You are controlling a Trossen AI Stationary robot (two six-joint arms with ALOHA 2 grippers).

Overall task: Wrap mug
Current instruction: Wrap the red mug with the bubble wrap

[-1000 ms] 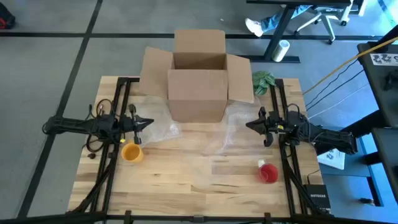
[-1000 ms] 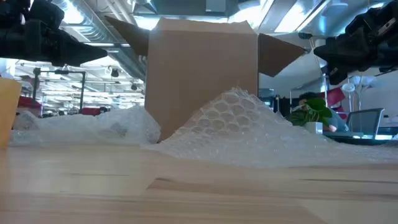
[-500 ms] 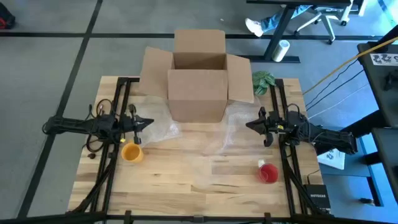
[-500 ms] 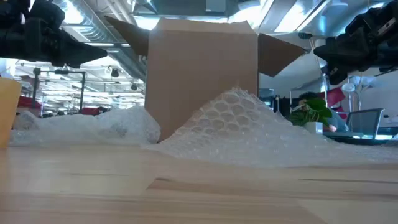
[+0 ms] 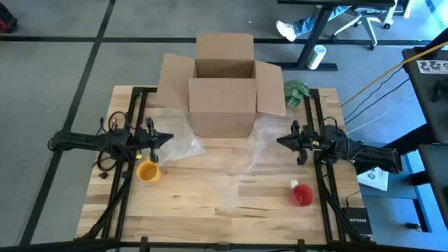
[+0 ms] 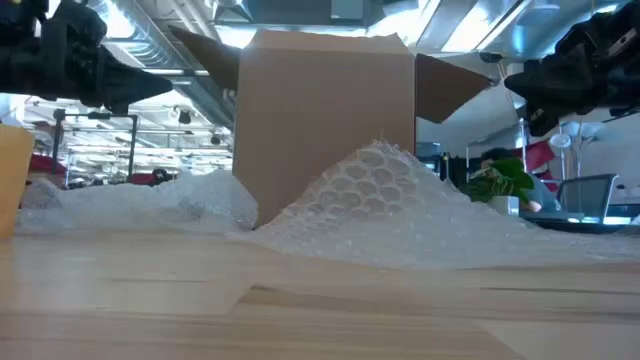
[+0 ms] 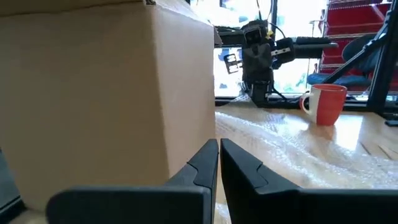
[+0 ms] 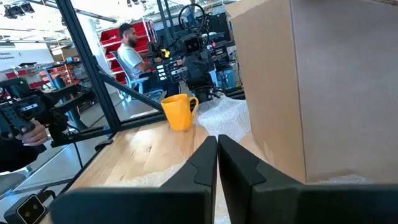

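Note:
A yellow mug (image 5: 148,171) stands upright on the wooden table near its left edge, and a red mug (image 5: 302,194) stands upright near the right edge. A sheet of clear bubble wrap (image 5: 231,159) lies crumpled on the table between them, in front of the cardboard box. My left gripper (image 5: 170,137) hovers shut just beyond the yellow mug, pointing at the table's middle. My right gripper (image 5: 278,141) hovers shut beyond the red mug, facing the left one. Neither touches anything.
An open cardboard box (image 5: 222,98) with spread flaps stands at the table's far middle. A small green plant (image 5: 296,91) sits at the far right. Bare wood (image 5: 210,210) lies along the near edge. A person (image 8: 132,53) sits beyond the table's left side.

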